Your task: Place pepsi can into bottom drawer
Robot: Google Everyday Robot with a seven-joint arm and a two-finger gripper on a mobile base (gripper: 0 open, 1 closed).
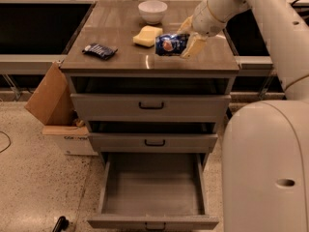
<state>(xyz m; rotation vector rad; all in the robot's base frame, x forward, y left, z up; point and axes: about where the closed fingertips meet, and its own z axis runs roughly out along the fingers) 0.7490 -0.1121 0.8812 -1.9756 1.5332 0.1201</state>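
In the camera view my gripper (184,40) is over the right part of the counter (116,33). Its jaws are closed on the can (169,43), which lies sideways beside a sponge (147,35). The bottom drawer (152,190) stands open far below.

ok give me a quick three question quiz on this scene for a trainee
1. True or false: the bottom drawer is shut.
2. What does the claw hold over the cabinet top? A) sponge B) can C) bowl
3. Name the flat dark thing at the left of the top.

Key: 1 false, it stands open with nothing in it. 2 B, the can is on its side between the claw's fingers. 3 the packet.
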